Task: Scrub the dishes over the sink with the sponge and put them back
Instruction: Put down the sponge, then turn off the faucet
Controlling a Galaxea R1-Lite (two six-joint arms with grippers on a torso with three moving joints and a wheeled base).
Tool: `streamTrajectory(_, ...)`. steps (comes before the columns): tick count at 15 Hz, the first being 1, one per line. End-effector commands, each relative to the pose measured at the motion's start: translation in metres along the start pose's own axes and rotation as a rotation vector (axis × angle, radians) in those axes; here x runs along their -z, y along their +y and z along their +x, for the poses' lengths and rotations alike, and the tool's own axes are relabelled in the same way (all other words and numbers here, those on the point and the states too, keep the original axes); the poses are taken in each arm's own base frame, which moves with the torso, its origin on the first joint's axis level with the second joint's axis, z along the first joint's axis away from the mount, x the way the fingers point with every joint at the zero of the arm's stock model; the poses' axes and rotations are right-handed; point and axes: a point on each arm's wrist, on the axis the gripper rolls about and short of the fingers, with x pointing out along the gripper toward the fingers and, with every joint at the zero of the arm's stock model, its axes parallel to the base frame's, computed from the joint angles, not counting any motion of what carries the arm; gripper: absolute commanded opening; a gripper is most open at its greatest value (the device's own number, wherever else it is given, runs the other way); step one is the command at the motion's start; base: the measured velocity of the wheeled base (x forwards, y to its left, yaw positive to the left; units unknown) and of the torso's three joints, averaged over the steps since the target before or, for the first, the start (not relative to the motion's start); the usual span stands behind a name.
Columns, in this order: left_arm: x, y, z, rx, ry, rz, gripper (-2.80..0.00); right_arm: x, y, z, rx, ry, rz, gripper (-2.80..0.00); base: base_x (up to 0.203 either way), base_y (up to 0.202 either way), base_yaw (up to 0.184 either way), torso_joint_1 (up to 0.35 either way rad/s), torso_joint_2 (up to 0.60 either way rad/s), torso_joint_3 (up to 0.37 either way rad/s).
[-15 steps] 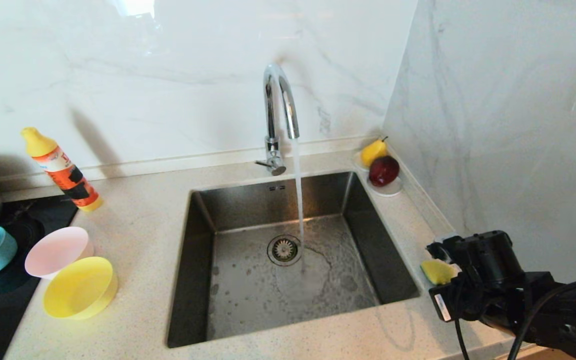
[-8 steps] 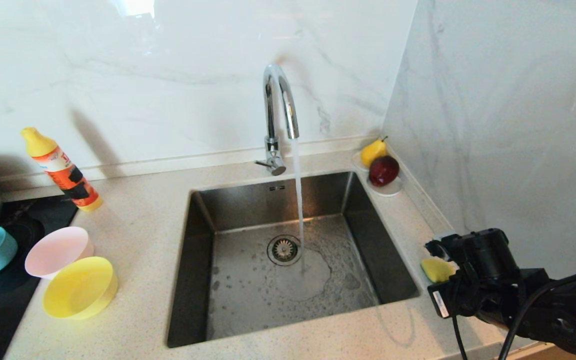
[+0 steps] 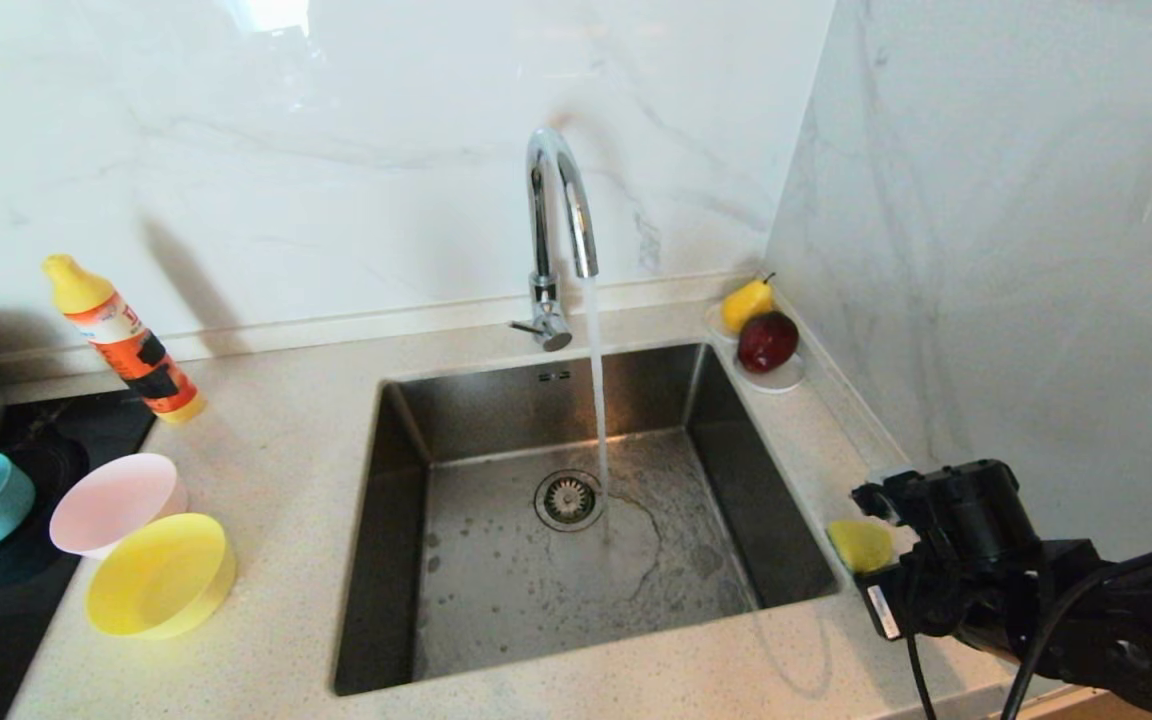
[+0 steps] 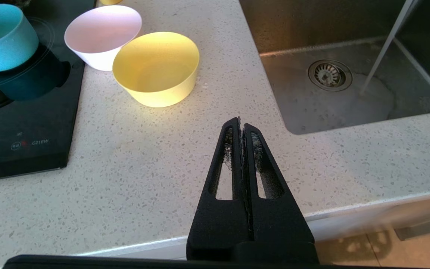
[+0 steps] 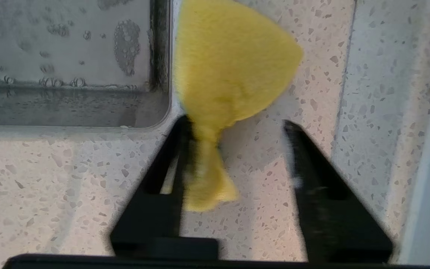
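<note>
While tap runs into sink (image 3: 416, 440) | bowls (image 3: 161, 575) empty | sponge (image 5: 230, 71) on counter

Right arm (image 3: 1086, 620): matte black, blocky housing, glossy rounded joint, thin black cables looped alongside, white label strip on the near face. Right end effector (image 5: 237, 149): two flat black tapering fingers. Left end effector (image 4: 241, 129): black wedge fingers with slotted cut-outs, mesh pads inside.
</note>
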Motion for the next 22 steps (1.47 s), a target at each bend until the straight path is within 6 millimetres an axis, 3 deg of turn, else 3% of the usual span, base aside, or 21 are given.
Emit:
streamTrajectory(1, 0.0, 0.0, 0.0, -0.001, 0.002, 0.001, -2.8, -0.001, 0.0, -0.001, 0.002, -0.007, 0.001, 0.0, 0.0, 0.0, 0.0, 0.0, 0.0, 0.0)
streamTrajectory(9, 0.0, 0.0, 0.0, -0.001, 0.002, 0.001, -2.8, -0.007, -0.002, -0.003, 0.016, -0.03, 0.015, 0.0, 0.0, 0.0, 0.0, 0.0, 0.0, 0.0)
streamTrajectory(12, 0.0, 0.0, 0.0, -0.001, 0.002, 0.001, -2.8, -0.013, -0.002, -0.013, 0.0, -0.07, 0.032, 0.0, 0.0, 0.0, 0.0, 0.0, 0.0, 0.0)
streamTrajectory(13, 0.0, 0.0, 0.0, -0.001, 0.002, 0.001, -2.8, -0.014, -0.003, -0.019, -0.006, -0.084, 0.032, -2.8, 0.0, 0.0, 0.0, 0.0, 0.0, 0.0)
streamTrajectory(19, 0.0, 0.0, 0.0, -0.001, 0.002, 0.001, -2.8, -0.022, -0.007, -0.04, -0.075, -0.157, 0.046, -2.8, 0.0, 0.0, 0.0, 0.0, 0.0, 0.0)
streamTrajectory(22, 0.0, 0.0, 0.0, -0.001, 0.002, 0.001, -2.8, -0.028, -0.008, -0.063, -0.127, -0.237, 0.063, -2.8, 0.0, 0.0, 0.0, 0.0, 0.0, 0.0)
